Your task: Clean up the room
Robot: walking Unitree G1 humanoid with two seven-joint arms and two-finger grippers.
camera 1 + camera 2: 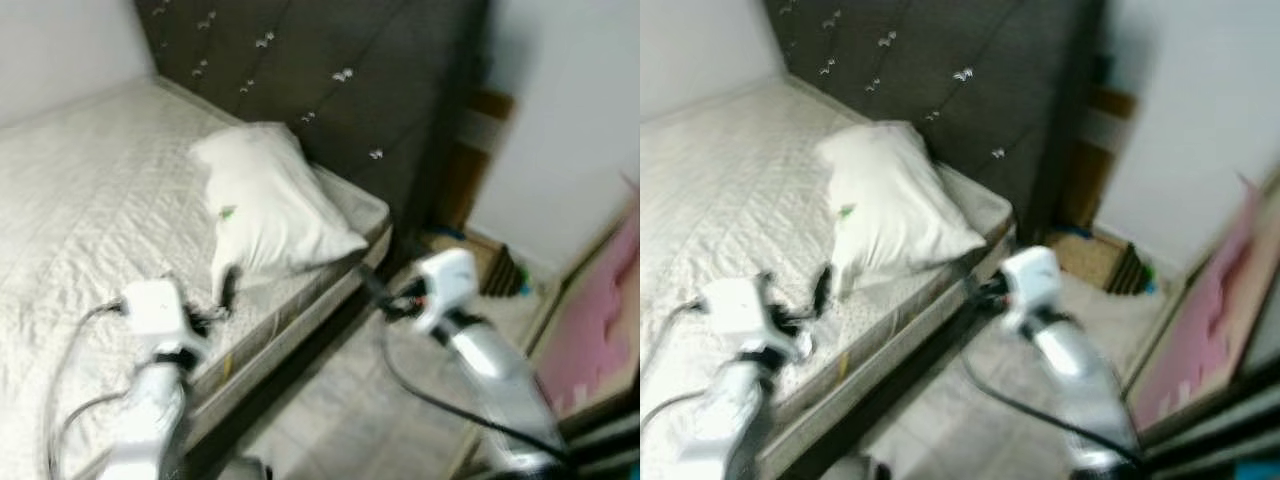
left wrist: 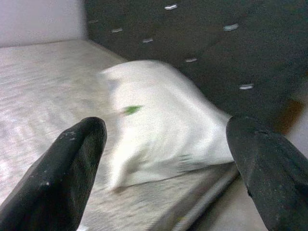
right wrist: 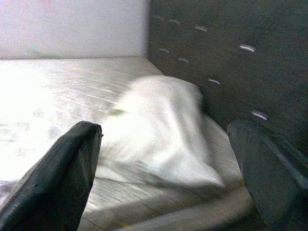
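Both grippers are spread and empty. Left gripper (image 1: 222,300) sits over the bed (image 1: 90,190) just short of the pillow (image 1: 270,205), which lies ahead at the headboard corner, long axis running toward it. Right gripper (image 1: 372,290) hangs beside the mattress edge, slightly farther.

— Room around the pillow (image 1: 268,205)?
— Open mattress (image 1: 80,210) from 9 to 7 o'clock of it; bare quilted surface, free for a claw to pass.
— And at 12 to 2 o'clock?
— Blocked by the dark tufted headboard (image 1: 330,70), just behind the pillow.
— Toward 4 o'clock?
— Bed edge drops off to a floor strip (image 1: 340,390), hemmed in by a pink board (image 1: 590,330) and clutter by the wall.
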